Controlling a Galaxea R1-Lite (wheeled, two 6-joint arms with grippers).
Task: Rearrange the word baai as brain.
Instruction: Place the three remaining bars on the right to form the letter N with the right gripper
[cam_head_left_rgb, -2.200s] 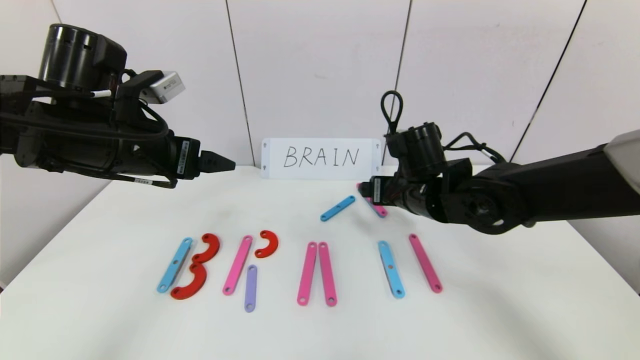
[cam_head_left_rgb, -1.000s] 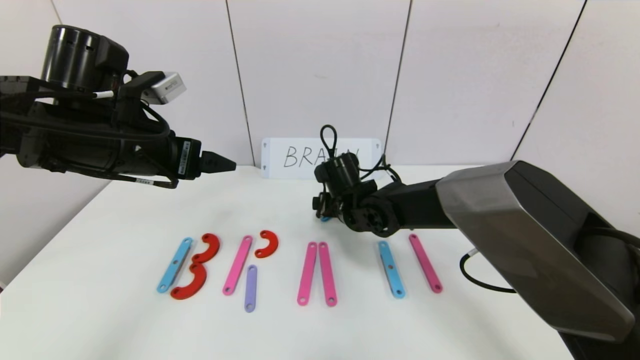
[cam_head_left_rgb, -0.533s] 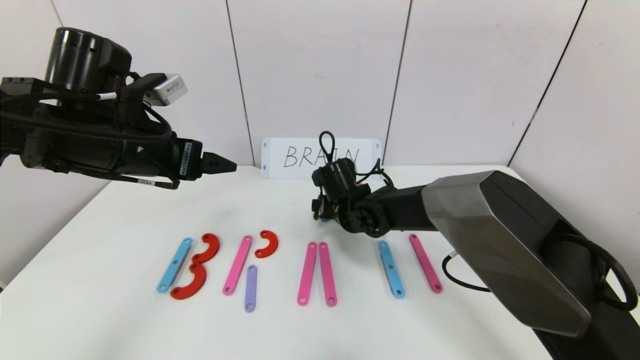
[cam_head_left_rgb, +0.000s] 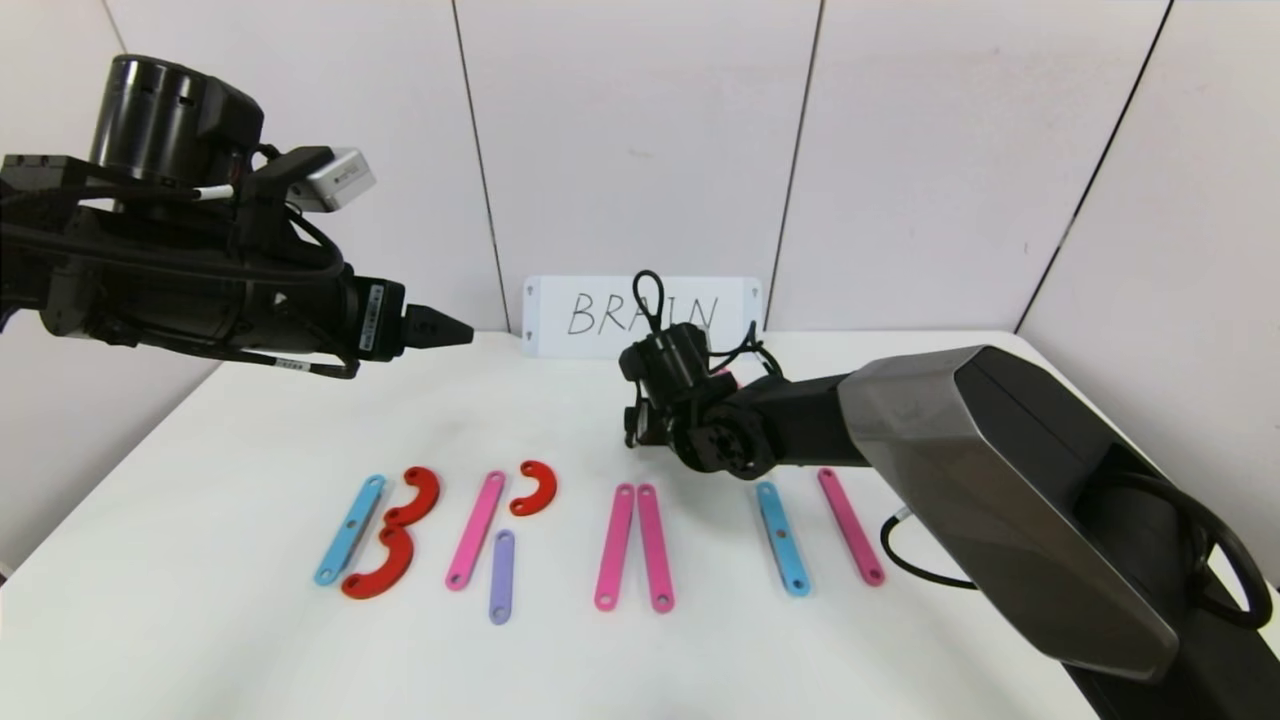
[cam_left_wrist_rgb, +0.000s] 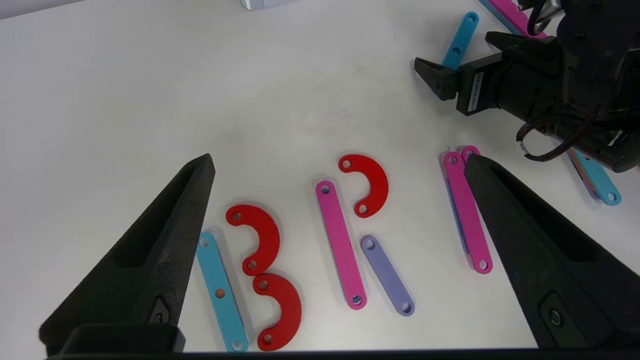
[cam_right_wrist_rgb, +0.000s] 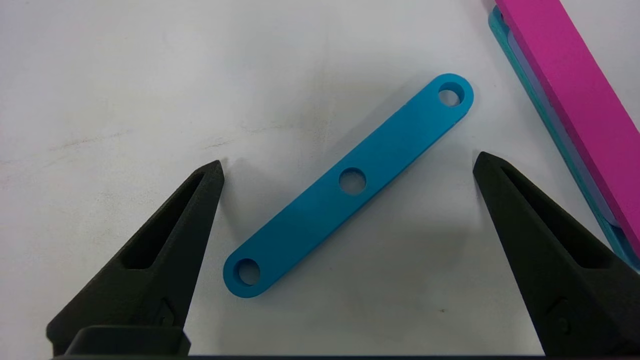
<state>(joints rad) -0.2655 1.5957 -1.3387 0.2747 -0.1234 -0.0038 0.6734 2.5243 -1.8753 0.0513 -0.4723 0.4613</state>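
The word lies in a row across the white table (cam_head_left_rgb: 250, 420). It starts with a light-blue strip (cam_head_left_rgb: 350, 530) beside two red curves (cam_head_left_rgb: 400, 535). Then come a pink strip (cam_head_left_rgb: 475, 530), a red curve (cam_head_left_rgb: 535, 488) and a short purple strip (cam_head_left_rgb: 501, 577). Two pink strips (cam_head_left_rgb: 635, 547) follow, then a light-blue strip (cam_head_left_rgb: 782, 538) and a pink strip (cam_head_left_rgb: 850, 525). My right gripper (cam_right_wrist_rgb: 348, 158) is low behind the row and open. A loose blue strip (cam_right_wrist_rgb: 350, 185) lies flat on the table between its fingers, untouched. My left gripper (cam_left_wrist_rgb: 339, 157) hangs open, high at the left, holding nothing.
A white card reading "BRAIN" (cam_head_left_rgb: 600, 315) stands against the back wall, partly hidden by my right wrist. A pink strip stacked on a light-blue one (cam_right_wrist_rgb: 575, 100) lies just beside the right gripper. My right arm (cam_head_left_rgb: 1000, 480) and its cable (cam_head_left_rgb: 920, 560) cover the table's right side.
My right arm has swung left from the back-right strips to the loose blue strip and come down over it, then settled. The left arm has barely moved.
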